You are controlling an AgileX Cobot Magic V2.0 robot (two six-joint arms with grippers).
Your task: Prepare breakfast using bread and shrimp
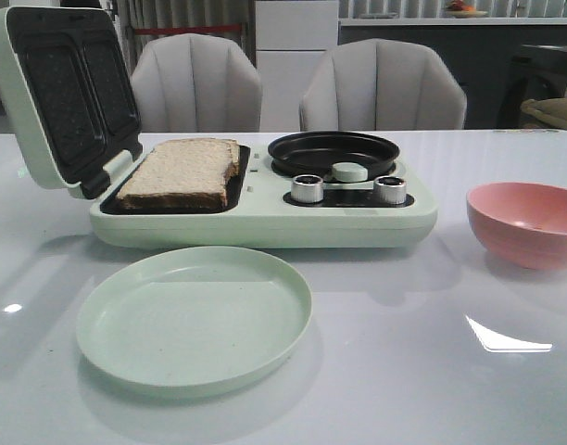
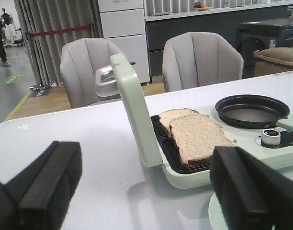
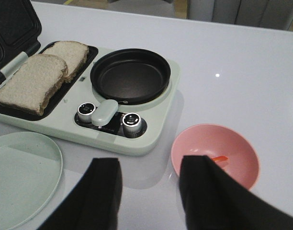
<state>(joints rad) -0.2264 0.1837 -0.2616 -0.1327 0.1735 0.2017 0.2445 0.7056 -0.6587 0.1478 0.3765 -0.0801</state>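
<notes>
Two slices of bread lie overlapping in the open sandwich tray of the pale green breakfast maker; they also show in the left wrist view and the right wrist view. A small orange piece, the shrimp, lies inside the pink bowl, partly behind a finger. My left gripper hangs open over the table to the left of the maker, holding nothing. My right gripper is open and empty above the table between the maker and the bowl. Neither gripper shows in the front view.
The maker's lid stands raised at the left. Its round black pan holds nothing, with two metal knobs and a pale green knob in front. A green plate lies before the maker. The pink bowl sits at the right.
</notes>
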